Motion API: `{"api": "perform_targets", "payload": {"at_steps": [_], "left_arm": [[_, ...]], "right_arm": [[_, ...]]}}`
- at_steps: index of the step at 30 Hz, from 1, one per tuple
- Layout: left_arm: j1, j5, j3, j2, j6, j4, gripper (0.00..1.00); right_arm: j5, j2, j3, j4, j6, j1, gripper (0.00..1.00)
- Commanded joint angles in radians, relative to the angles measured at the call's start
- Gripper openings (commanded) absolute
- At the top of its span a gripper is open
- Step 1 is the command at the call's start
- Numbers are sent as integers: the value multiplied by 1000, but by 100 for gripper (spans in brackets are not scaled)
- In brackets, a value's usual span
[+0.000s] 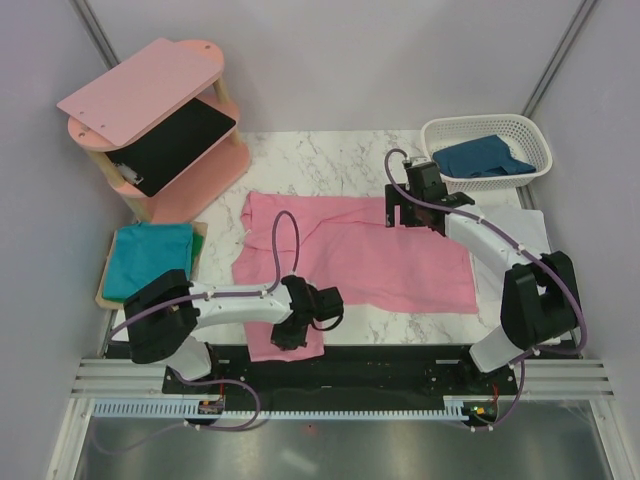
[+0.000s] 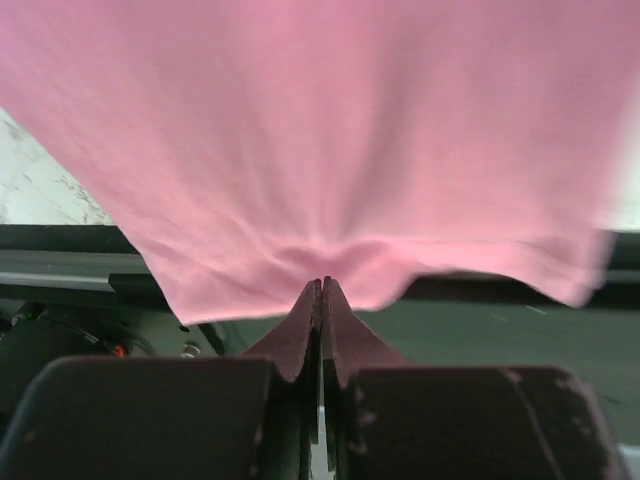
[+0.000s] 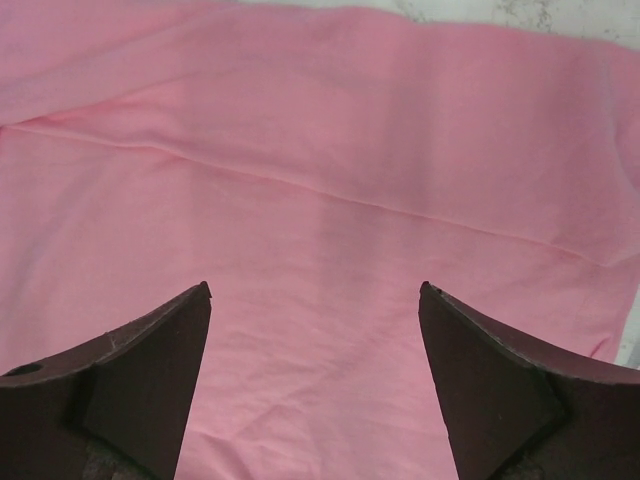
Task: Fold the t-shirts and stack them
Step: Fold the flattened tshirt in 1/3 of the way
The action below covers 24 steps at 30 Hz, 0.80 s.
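The white basket stands at the far right corner of the table and holds the dark blue t-shirt, bunched loosely inside it. At the left edge a shallow wooden tray carries the teal t-shirt, folded into a flat square.

The pink t-shirt lies spread in the middle of the table, between the tray and the basket. Its long axis runs left to right across the table. I cannot tell which end is the neck. Its near left corner spills over the table's near edge, and my left fingers are pressed together on that hem, with the cloth puckering just above their tips. My right fingers are spread wide apart above the shirt's far right part, holding nothing. A long crease crosses the cloth beyond them.

The pink shelf unit stands at the far left corner, just beside the shirt's far left end, with a flat black panel on its middle shelf. My left arm's purple cable loops above the shirt's left half. My right arm reaches over the table's right side, close to the basket.
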Motion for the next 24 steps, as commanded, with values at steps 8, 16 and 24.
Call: {"api": "perform_targets", "payload": {"at_steps": [8, 16, 24], "left_arm": [[219, -284, 562, 51, 230, -72, 2], [571, -95, 750, 266, 472, 106, 2], [665, -38, 892, 525, 546, 113, 2]], "right_arm": [[15, 218, 58, 56, -36, -88, 19], [-11, 317, 153, 61, -46, -90, 0], [-23, 372, 179, 61, -55, -88, 0]]}}
